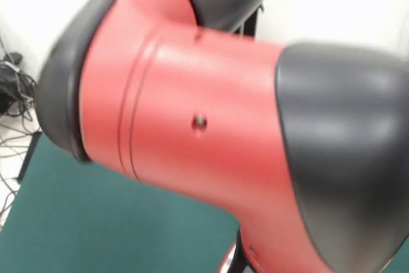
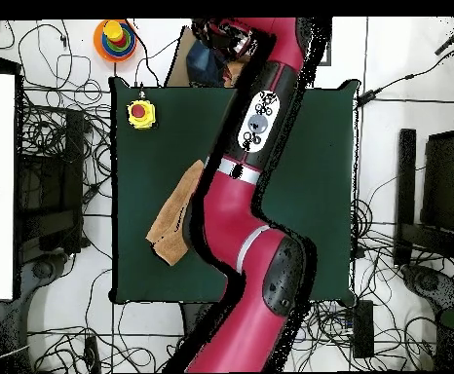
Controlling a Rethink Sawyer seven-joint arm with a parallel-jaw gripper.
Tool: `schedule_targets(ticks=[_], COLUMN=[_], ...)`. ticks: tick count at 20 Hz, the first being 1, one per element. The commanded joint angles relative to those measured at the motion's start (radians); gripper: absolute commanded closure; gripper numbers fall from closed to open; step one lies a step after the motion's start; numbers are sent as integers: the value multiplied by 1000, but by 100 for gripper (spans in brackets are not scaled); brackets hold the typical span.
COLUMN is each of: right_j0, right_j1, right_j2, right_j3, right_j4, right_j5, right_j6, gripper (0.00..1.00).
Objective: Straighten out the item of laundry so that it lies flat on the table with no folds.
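Note:
The item of laundry, an orange-tan towel, lies bunched in a narrow slanted strip on the left half of the green table. Its lower end is folded over, and its right edge is hidden under my arm. My red and black arm stretches across the table from the bottom to the top edge. The gripper sits beyond the table's top edge among clutter, far from the towel, and its state does not show. In the front view the arm fills the frame and hides the towel, leaving only a corner of the table showing.
A yellow box with a red button stands on the table's upper left corner. A cardboard box and a coloured ring toy sit past the top edge. Cables cover the floor all round.

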Motion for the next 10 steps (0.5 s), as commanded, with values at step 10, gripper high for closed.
schedule_targets(ticks=[10], right_j0=[10], right_j1=[69], right_j2=[-351], right_j3=[98], right_j4=[195], right_j5=[-24], right_j6=[317], gripper=[0])
